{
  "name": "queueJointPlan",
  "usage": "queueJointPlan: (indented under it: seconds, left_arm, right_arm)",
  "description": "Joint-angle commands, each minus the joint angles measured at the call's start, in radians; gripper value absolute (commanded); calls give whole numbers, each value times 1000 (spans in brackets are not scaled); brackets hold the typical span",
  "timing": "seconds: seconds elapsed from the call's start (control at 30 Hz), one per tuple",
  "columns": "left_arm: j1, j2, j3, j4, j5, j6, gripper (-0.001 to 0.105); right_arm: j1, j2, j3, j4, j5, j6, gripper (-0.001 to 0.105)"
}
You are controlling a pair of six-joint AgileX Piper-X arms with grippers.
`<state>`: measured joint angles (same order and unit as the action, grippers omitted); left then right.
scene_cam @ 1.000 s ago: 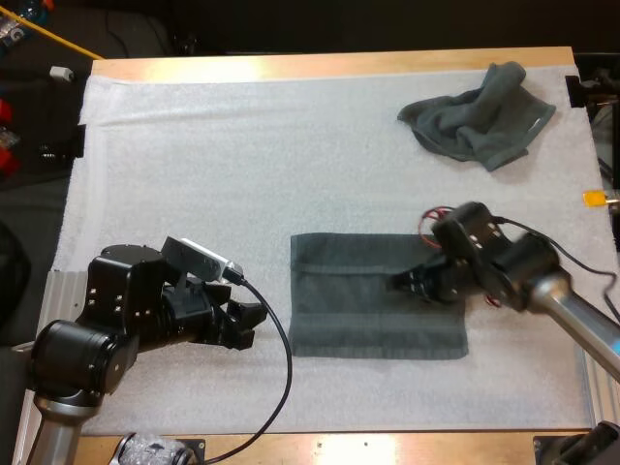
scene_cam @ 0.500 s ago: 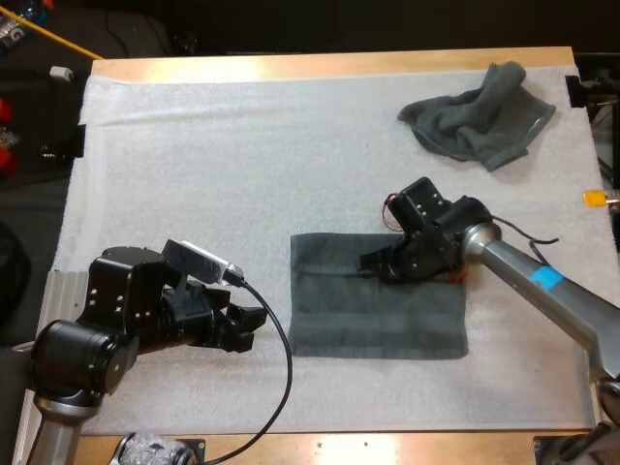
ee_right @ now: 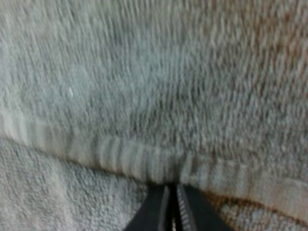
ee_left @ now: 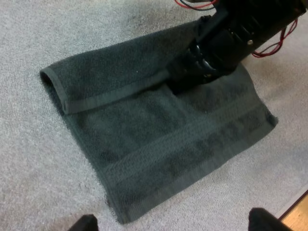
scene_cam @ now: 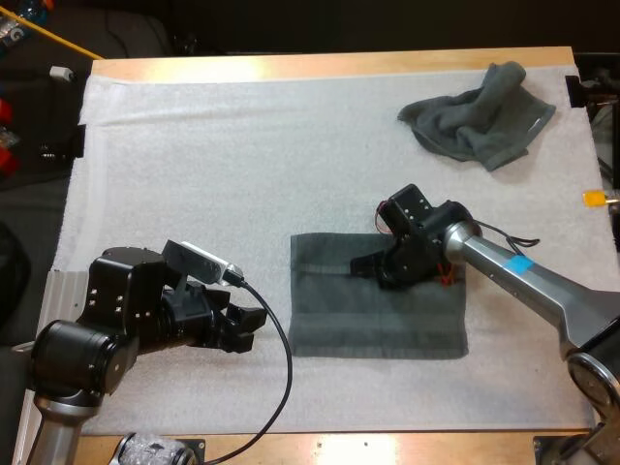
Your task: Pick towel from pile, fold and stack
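Observation:
A dark grey-green towel [scene_cam: 378, 310] lies flat on the white mat [scene_cam: 242, 165], its far edge folded over as a flap. My right gripper [scene_cam: 364, 265] rests on that flap near the towel's middle; its fingers [ee_right: 163, 211] are shut, touching each other, with their tips at the flap's hem [ee_right: 120, 156]. The left wrist view has the same towel [ee_left: 159, 144] with the right gripper [ee_left: 185, 79] pressing on it. My left gripper [scene_cam: 248, 325] hovers left of the towel, fingers apart and holding nothing. A crumpled towel [scene_cam: 480, 121] lies at the mat's far right.
The wooden table edge [scene_cam: 329, 64] runs along the far side and shows near the towel's corner [ee_left: 298, 216]. Bare mat spreads over the far left and centre.
My right gripper has slid leftward over the towel, from its right part to the middle of the folded flap. The left arm and both towels have stayed put.

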<state>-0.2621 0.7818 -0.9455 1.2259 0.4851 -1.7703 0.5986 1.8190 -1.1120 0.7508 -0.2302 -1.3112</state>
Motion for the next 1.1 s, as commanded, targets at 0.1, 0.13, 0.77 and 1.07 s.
queueJointPlan:
  seconds: [0.1, 0.13, 0.77, 1.07]
  left_arm:
    - [1, -3, -2, 5, -3, 3, 60]
    - [1, -3, -2, 5, -1, 3, 60]
    - [1, -3, -2, 41, 28, 19, 60]
    - [1, -3, -2, 41, 28, 19, 60]
  right_arm:
    - [-3, 21, -6, -45, 34, 29, 0]
    - [-3, 27, -6, -58, 41, 37, 0]
    - [-3, 39, -188, -306, 427, 151, 0]
    - [-3, 8, -352, -195, 441, -29, 0]
